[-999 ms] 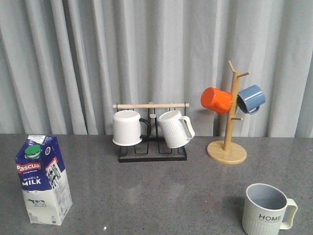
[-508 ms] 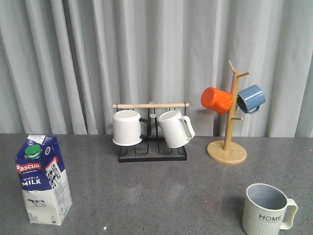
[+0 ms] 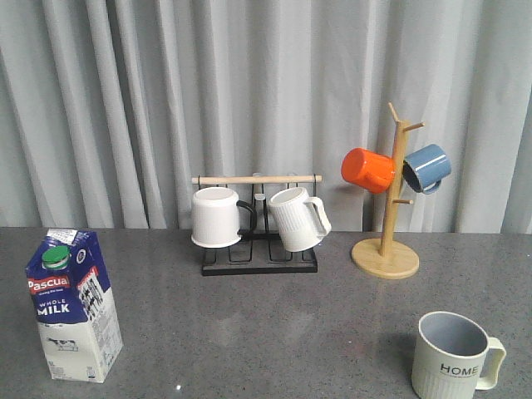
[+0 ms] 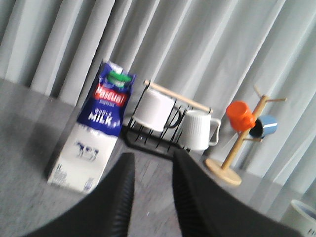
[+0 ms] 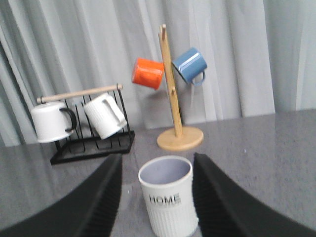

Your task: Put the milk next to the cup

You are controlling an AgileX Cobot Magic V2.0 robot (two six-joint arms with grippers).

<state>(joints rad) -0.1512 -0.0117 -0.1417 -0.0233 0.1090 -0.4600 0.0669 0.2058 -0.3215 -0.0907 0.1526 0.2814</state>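
Grey surface point(image 3: 274, 320) held milk point(image 3: 73, 303) far from cup point(image 3: 455, 357); left tool point(image 4: 150, 185), open & empty, should've squared on carton's mid w/ jaws wider.

A dark grey speckled surface point(image 3: 274, 316) ran back to a wall of pale grey pleated curtain point(image 3: 249, 91). Near the back, at the middle, stood a black wire mug rack point(image 3: 259, 253) topped by a light wooden bar point(image 3: 256, 179). A plain white mug with a black handle point(image 3: 218, 217) hung on its left side, and a white ribbed mug point(image 3: 298, 219) hung tilted on its right. To the right of the rack stood a wooden mug tree point(image 3: 388, 224) on a round base. An orange mug point(image 3: 368, 169) hung on the tree's left branch and a blue mug point(image 3: 427, 168) on its right, the blue one's handle hanging free.
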